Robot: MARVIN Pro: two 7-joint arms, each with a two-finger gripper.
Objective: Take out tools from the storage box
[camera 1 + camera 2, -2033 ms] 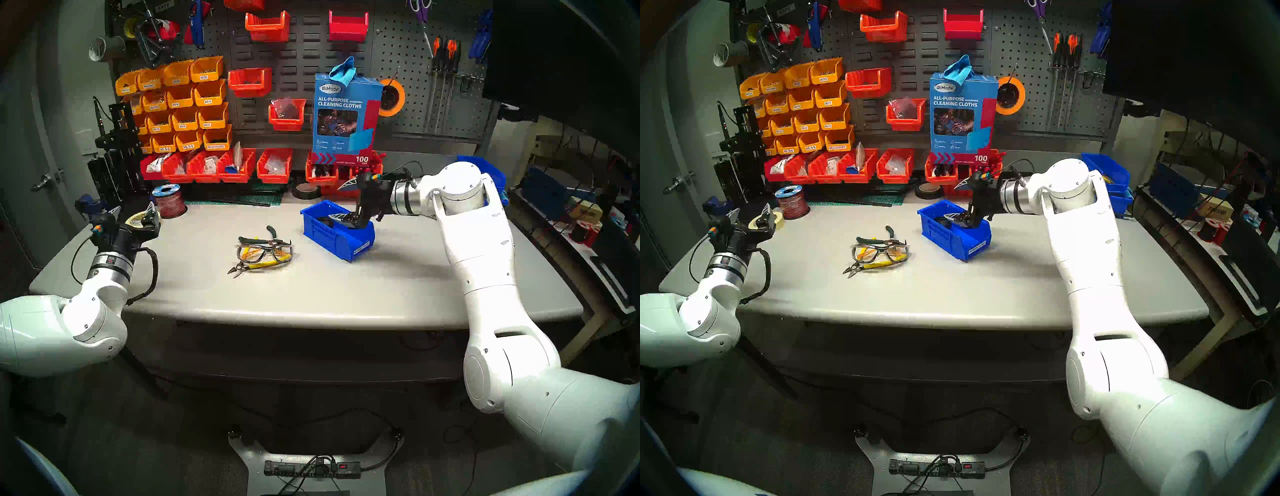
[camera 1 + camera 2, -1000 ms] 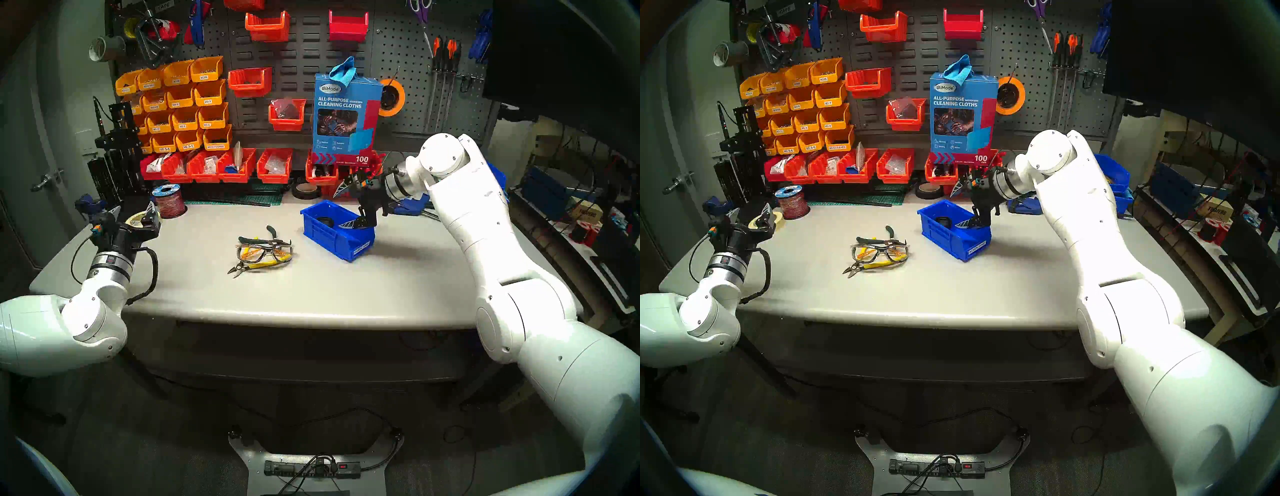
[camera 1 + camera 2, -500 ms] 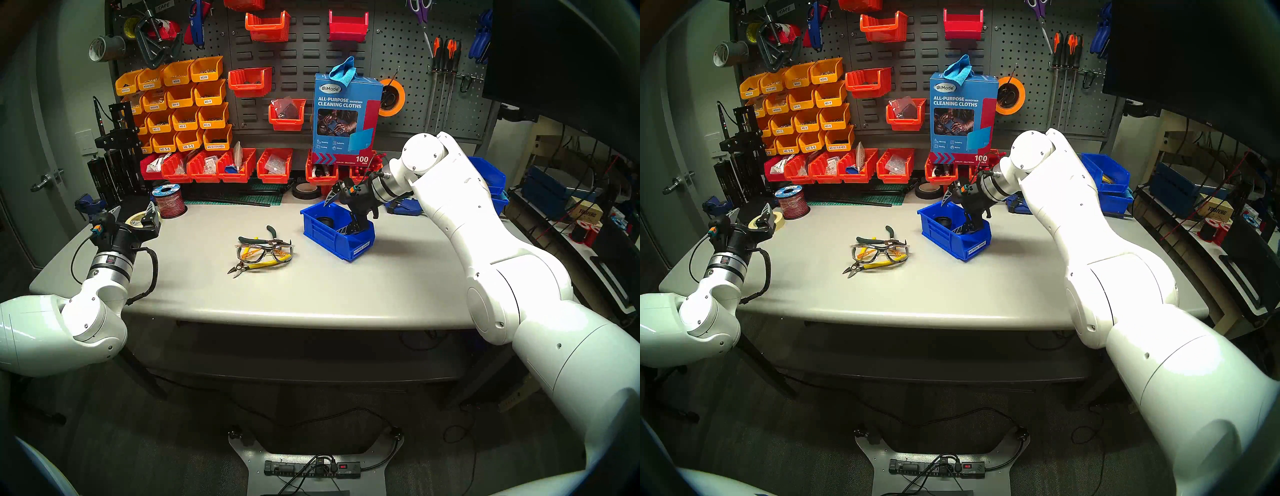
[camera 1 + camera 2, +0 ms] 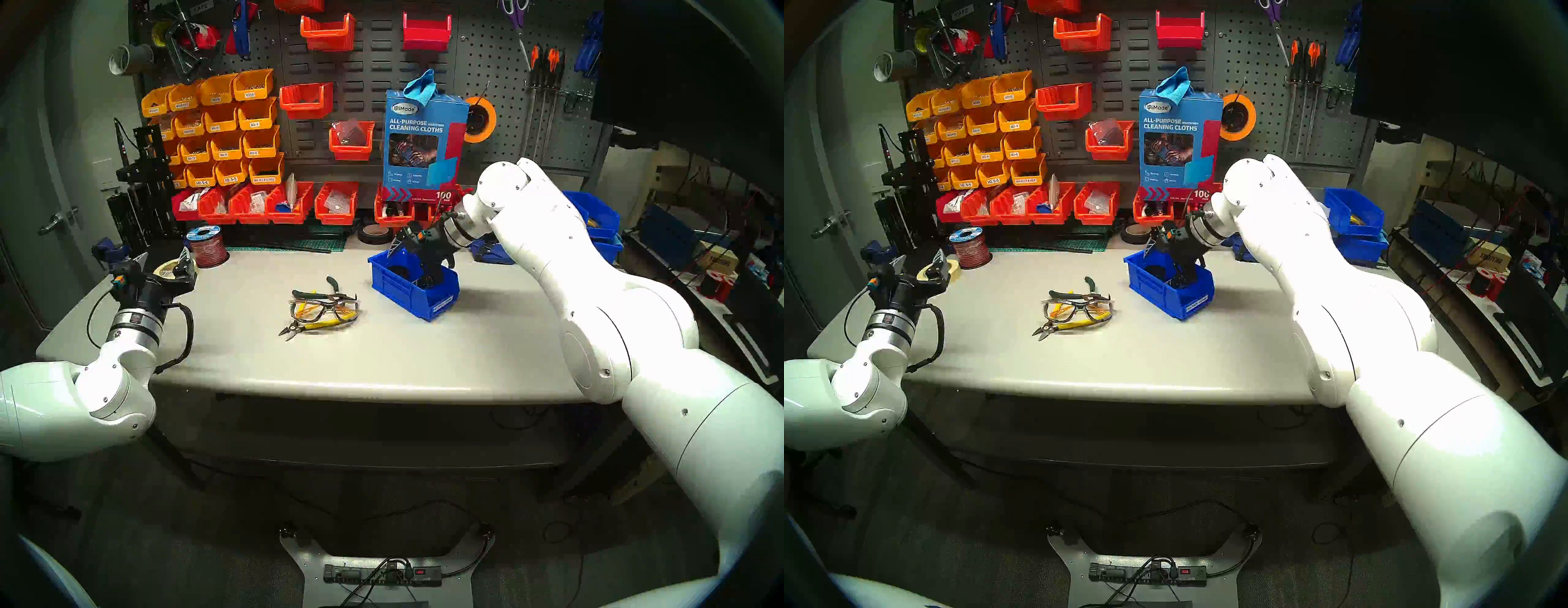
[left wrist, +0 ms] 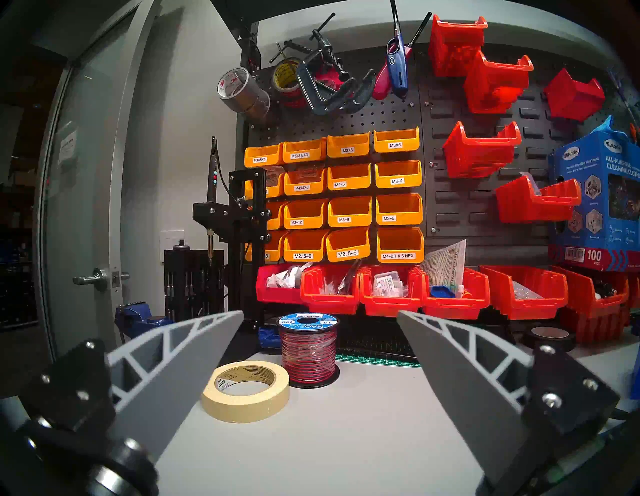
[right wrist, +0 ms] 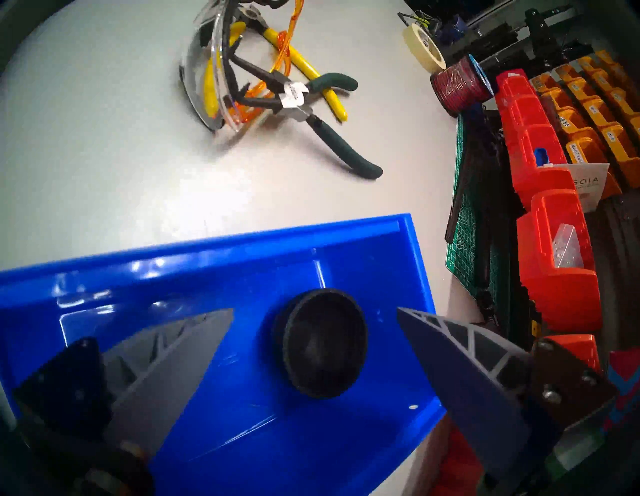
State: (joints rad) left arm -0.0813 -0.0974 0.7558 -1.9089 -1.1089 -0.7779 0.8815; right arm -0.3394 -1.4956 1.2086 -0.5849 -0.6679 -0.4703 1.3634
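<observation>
Inside the blue bin (image 6: pixel 242 242) lay the black round cup-shaped piece (image 6: pixel 323 343), with the right gripper (image 6: pixel 315 315) spread wide over it, holding nothing. Beside the bin, safety glasses (image 4: pixel 324 310), cutters (image 4: pixel 314 326) and pliers (image 4: pixel 316 293) lay piled together. Off left, the left gripper (image 5: pixel 320 313) gaped empty.

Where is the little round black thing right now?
In the right wrist view, the round black cup-shaped piece lies on the floor of the small blue bin, between the right gripper's open jaws; it is the only thing in there.
</observation>
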